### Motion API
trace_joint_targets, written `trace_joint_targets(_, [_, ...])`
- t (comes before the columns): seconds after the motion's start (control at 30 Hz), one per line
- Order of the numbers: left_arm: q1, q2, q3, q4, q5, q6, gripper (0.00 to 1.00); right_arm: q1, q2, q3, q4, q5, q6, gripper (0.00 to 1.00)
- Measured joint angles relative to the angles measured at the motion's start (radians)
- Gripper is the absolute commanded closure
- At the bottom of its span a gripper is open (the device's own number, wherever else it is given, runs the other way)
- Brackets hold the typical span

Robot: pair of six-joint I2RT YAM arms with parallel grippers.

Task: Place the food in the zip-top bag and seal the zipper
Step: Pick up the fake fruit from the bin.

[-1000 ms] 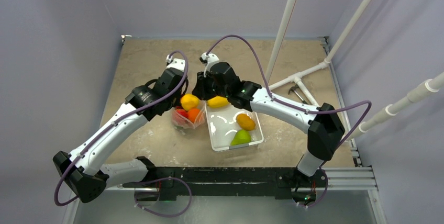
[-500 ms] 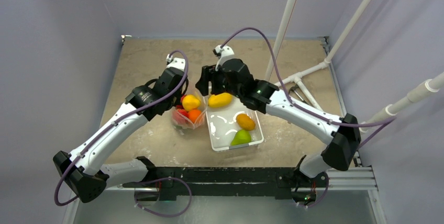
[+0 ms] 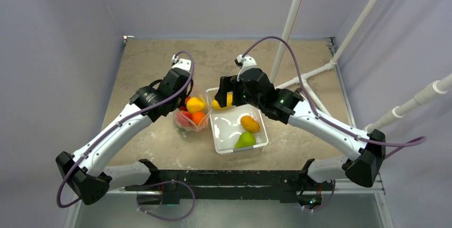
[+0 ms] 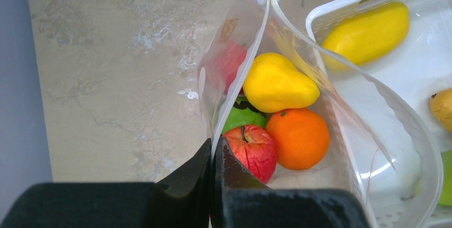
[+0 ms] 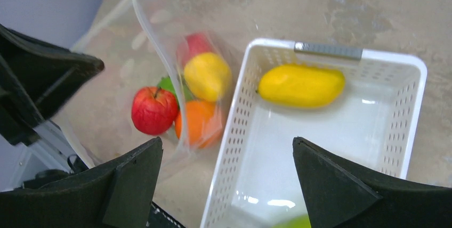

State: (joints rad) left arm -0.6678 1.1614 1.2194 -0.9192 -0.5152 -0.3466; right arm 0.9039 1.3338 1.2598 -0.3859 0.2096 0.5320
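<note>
The clear zip-top bag (image 3: 191,123) stands open just left of the white tray (image 3: 263,140). It holds a yellow pear (image 4: 277,83), an orange (image 4: 298,137), a red apple (image 4: 255,151) and a green fruit (image 4: 240,117). My left gripper (image 4: 214,143) is shut on the bag's near rim, pinching the zipper (image 4: 250,52) strip. In the tray lie a yellow mango (image 5: 301,85), an orange-yellow fruit (image 3: 250,123) and a green fruit (image 3: 245,140). My right gripper (image 5: 226,140) hangs open above the tray's far end, holding nothing.
White pipes (image 3: 320,71) rise from the table at the back right, with a small metal tool (image 3: 303,94) lying beside them. The tray's left wall (image 5: 234,132) sits close against the bag.
My right gripper has opened, let go of the bag's rim and drawn back to the right. The mango still lies at the tray's far end. The left arm has not moved.
</note>
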Motion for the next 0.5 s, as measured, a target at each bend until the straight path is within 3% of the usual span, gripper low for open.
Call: trace_joint_targets(0.5, [0.0, 0.011, -0.001, 0.042, 0.027, 0.036, 1.0, -0.002, -0.095, -0.147, -0.2, -0.089, 0.111, 0.01])
